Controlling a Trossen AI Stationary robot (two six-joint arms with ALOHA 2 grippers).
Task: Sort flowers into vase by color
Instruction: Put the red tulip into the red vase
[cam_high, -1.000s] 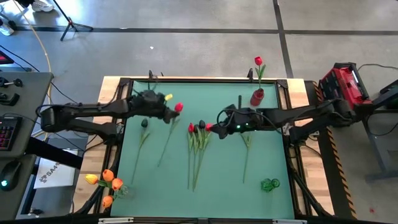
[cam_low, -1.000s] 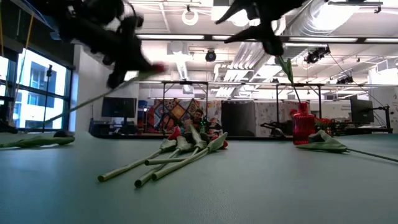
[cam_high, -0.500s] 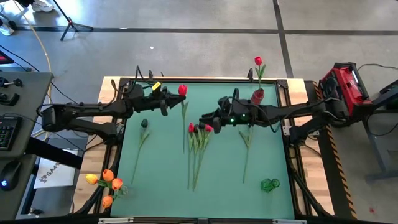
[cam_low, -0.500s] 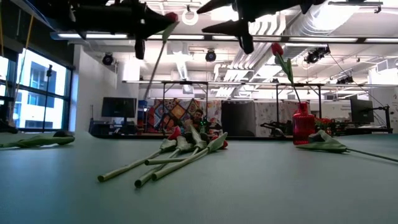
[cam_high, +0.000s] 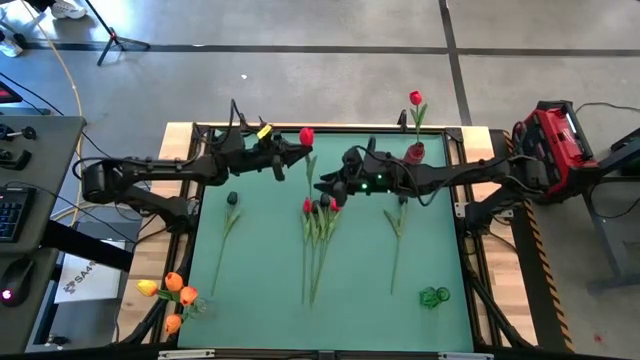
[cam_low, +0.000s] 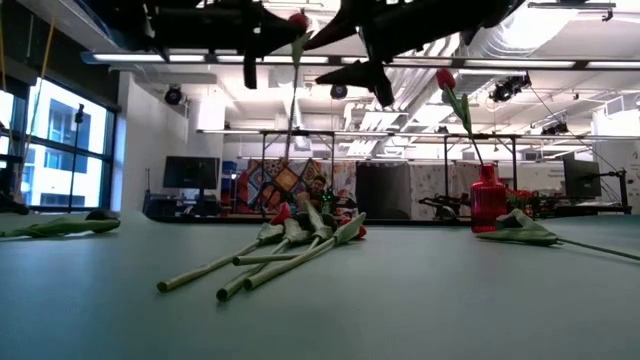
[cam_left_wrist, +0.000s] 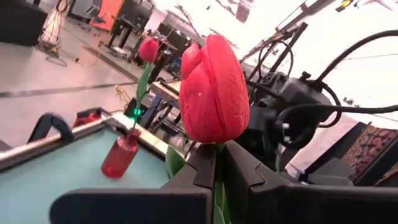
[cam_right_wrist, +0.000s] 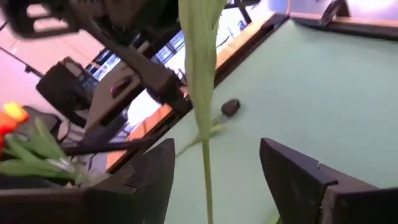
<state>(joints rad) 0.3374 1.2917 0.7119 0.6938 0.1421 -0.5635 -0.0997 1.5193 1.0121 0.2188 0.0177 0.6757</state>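
Your left gripper (cam_high: 291, 155) stays clamped on the red tulip (cam_high: 306, 136) — your right gripper (cam_right_wrist: 214, 177) has closed in, fingers spread around its stem — handover imminent.

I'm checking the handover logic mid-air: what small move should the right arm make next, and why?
Probably close the right gripper on the stem. The left gripper holds the red tulip just below its head, lifted above the table, and the stem hangs between the right gripper's open fingers, not yet pinched.
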